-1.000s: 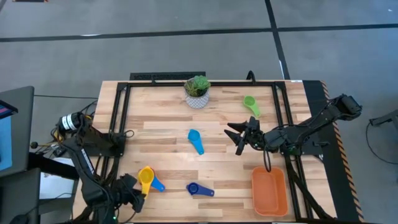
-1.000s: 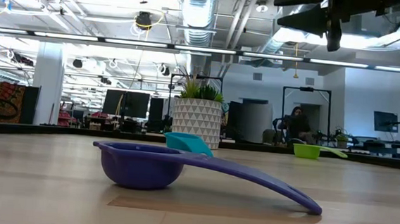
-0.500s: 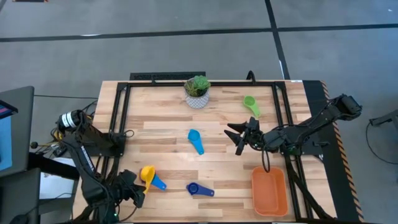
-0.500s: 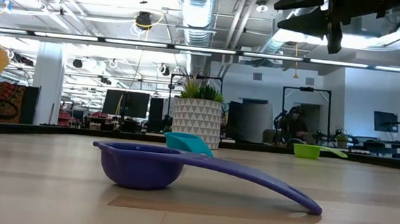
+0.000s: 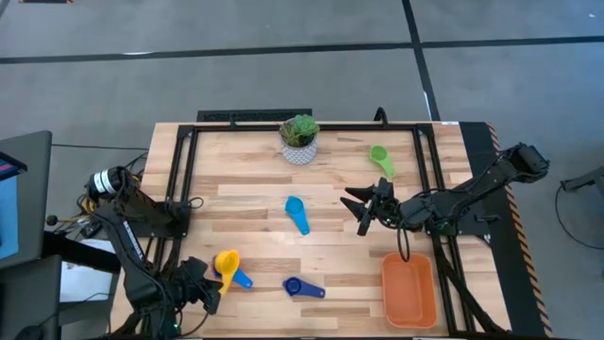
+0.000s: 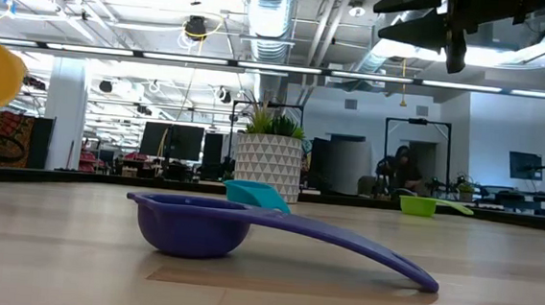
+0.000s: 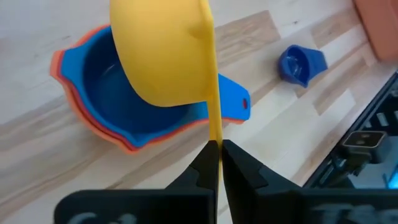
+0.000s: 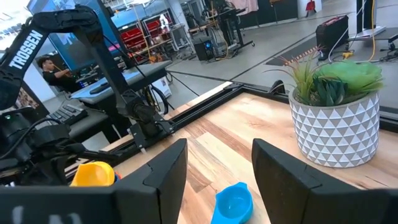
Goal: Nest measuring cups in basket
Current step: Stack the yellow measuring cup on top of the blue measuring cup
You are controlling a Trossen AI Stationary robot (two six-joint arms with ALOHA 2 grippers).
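My left gripper (image 7: 216, 146) is shut on a yellow measuring cup (image 7: 163, 53), which hangs just above a stack: a blue cup (image 7: 118, 106) nested in orange and red cups (image 7: 93, 127), near the table's front left (image 5: 236, 277). A dark blue cup (image 5: 302, 287) rests on its bowl near the front edge. A light blue cup (image 5: 296, 213) lies mid-table and a green cup (image 5: 380, 159) at the far right. The orange basket (image 5: 409, 290) stands at the near right. My right gripper (image 5: 363, 208) hovers open above mid-table. My left gripper pinches the yellow cup's flat handle (image 7: 214, 127) near its free end between its two fingers, which lie along the handle. The fingers come from the table's near left side. The cup is lifted clear of the stack and tilted, bowl away from the gripper.
A white pot with a green plant (image 5: 299, 140) stands at the far edge's middle. A black frame (image 5: 179, 179) runs around the tabletop. Bare wood lies between the stack and the basket apart from the dark blue cup.
The yellow cup has risen off the stack with my left gripper and gone a little toward the table's right; in the low view it has come into sight above the red cup.
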